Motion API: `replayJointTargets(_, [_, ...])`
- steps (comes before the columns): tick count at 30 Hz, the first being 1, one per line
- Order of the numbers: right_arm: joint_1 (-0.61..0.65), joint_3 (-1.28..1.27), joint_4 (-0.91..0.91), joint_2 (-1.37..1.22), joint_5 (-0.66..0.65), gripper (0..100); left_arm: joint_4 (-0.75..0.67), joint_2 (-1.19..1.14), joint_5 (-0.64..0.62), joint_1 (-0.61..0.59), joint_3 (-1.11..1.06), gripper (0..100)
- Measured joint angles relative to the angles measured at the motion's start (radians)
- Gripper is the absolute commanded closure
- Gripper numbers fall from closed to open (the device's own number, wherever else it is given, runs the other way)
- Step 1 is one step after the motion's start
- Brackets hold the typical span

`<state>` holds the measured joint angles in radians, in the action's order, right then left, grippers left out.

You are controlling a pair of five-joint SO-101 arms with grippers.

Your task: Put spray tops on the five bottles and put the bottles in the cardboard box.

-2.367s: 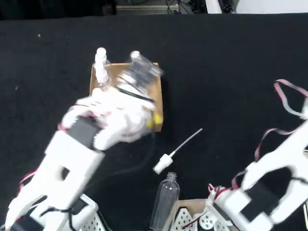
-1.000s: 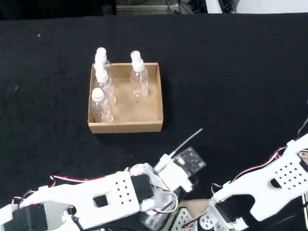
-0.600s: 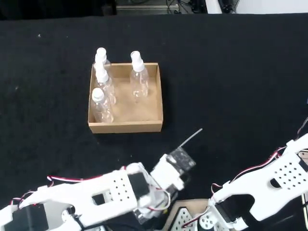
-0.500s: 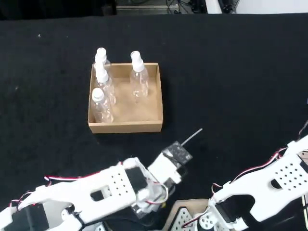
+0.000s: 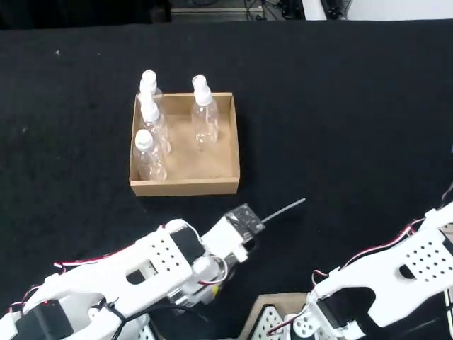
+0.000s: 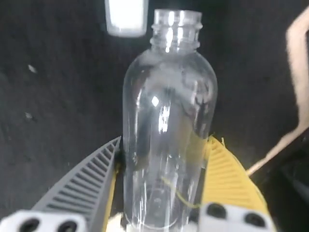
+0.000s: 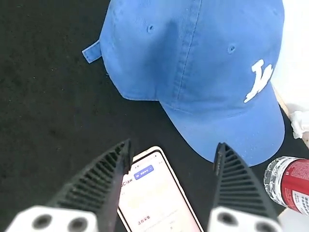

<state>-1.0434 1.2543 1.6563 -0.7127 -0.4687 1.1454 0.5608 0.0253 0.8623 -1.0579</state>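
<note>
Bottle number five (image 6: pixel 169 121) sits in my left pincer (image 6: pixel 164 145). The two fingers are partly closed and squeeze its sides. I hold it low on the body, I think so the open neck stays free for a top.

The loose spray top (image 6: pixel 126 17) lies on the black table (image 5: pixel 354 106) just past that neck. From above, its thin tube (image 5: pixel 287 209) points to 2 o'clock beside my left wrist (image 5: pixel 237 227).

The cardboard box (image 5: pixel 184 187) is at 11 o'clock from that wrist, a little apart. Four bottles (image 5: pixel 151 120) with tops stand inside, three along the 9 o'clock wall and one near 1 o'clock. The 5 o'clock corner looks free for the last one, but I must lift over the near edge.

My right pincer (image 7: pixel 174 147) is partly open and holds nothing. It hangs over a phone (image 7: pixel 159 198), near a blue cap (image 7: pixel 193 63).
</note>
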Motion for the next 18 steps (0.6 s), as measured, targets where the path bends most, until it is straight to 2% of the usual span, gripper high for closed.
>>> replayJointTargets(4, [0.0,0.0,0.0,0.0,0.0,75.5,0.103,-0.002,0.0,0.0,0.064,91])
replayJointTargets(11, [0.0,0.0,0.0,0.0,0.0,75.5,0.178,-0.002,0.0,0.0,0.267,91])
replayJointTargets(15, [0.0,0.0,0.0,0.0,0.0,75.5,0.094,-0.006,0.0,-0.005,0.396,91])
replayJointTargets(18, [0.0,0.0,0.0,0.0,0.0,75.5,-0.078,-0.021,0.0,-0.014,0.419,91])
